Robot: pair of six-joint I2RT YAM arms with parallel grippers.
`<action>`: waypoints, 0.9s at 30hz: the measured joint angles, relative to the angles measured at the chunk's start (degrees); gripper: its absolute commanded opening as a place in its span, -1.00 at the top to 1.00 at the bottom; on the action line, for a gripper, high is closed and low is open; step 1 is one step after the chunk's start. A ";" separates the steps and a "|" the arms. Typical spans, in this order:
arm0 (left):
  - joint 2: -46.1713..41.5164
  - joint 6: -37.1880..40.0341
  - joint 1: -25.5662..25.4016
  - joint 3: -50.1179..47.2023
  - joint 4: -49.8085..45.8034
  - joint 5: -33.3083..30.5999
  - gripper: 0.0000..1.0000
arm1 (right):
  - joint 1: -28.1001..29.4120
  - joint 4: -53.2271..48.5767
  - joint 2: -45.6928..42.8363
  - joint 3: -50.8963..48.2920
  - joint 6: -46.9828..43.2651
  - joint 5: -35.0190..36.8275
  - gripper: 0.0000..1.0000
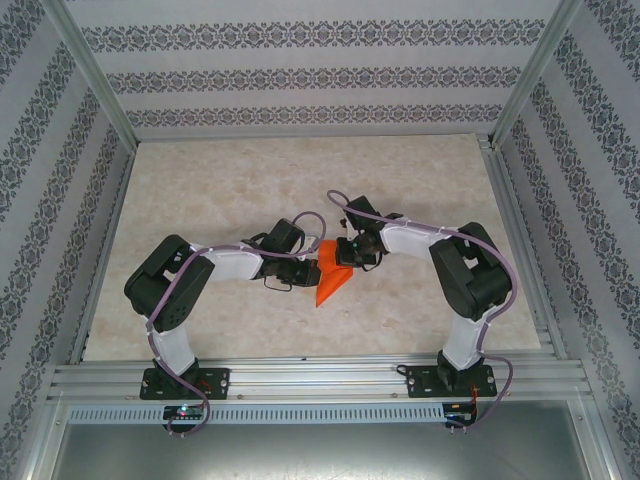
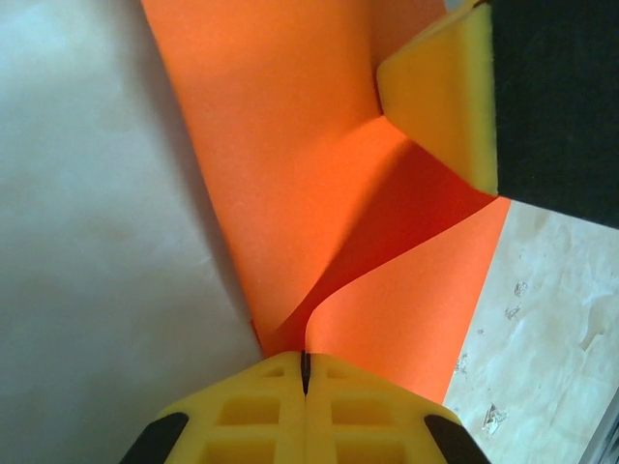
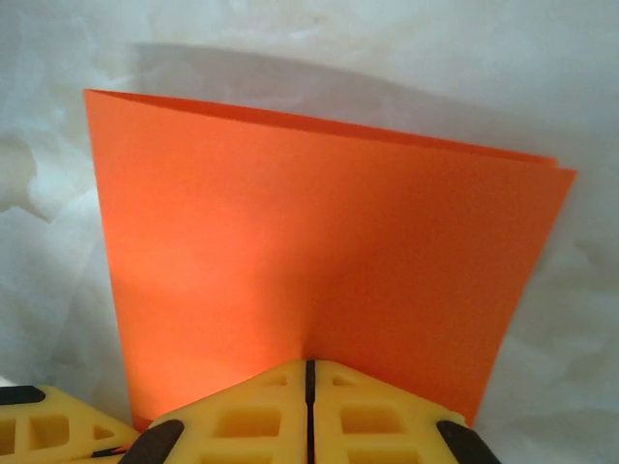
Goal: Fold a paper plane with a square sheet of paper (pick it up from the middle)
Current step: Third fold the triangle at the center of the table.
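You have open room across the far half of the pale marbled counter (image 1: pixel 300 180) and along its left and right margins, out to the patterned walls (image 1: pixel 50 200) and the slanting aluminium frame posts (image 1: pixel 95 75). The middle is crowded. The left gripper (image 1: pixel 300 270) and right gripper (image 1: pixel 348 250) meet there almost nose to nose, both clamped on the thin orange-red sheet of paper (image 1: pixel 330 282), so you have no passage between them. Purple cables (image 1: pixel 312 217) loop above the wrists. At the near edge, the aluminium rail (image 1: pixel 320 380) and the black arm bases (image 1: pixel 185 382) bar the way.
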 measured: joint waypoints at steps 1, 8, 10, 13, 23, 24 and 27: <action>0.02 0.07 0.00 0.17 -0.28 0.00 0.96 | 0.02 -0.09 0.13 0.11 -0.44 -0.02 0.85; 0.02 0.90 0.00 0.94 -0.94 0.04 0.95 | 0.00 -0.57 0.33 0.48 -2.10 -0.20 0.85; 0.02 0.96 0.00 1.05 -0.96 0.04 0.95 | 0.02 -0.81 0.57 0.79 -2.38 -0.20 0.85; 0.02 1.22 0.04 1.18 -1.25 0.02 0.95 | 0.00 -1.01 0.70 0.98 -2.51 -0.28 0.86; 1.44 1.99 0.22 2.45 -2.16 -0.20 0.95 | 0.00 -0.98 0.70 0.98 -2.51 -0.35 0.86; 1.51 2.08 0.22 2.51 -2.23 -0.20 0.95 | 0.00 -0.98 0.70 0.98 -2.51 -0.35 0.86; 1.64 2.21 0.24 2.62 -2.27 -0.17 0.95 | 0.00 -0.98 0.70 0.98 -2.51 -0.37 0.85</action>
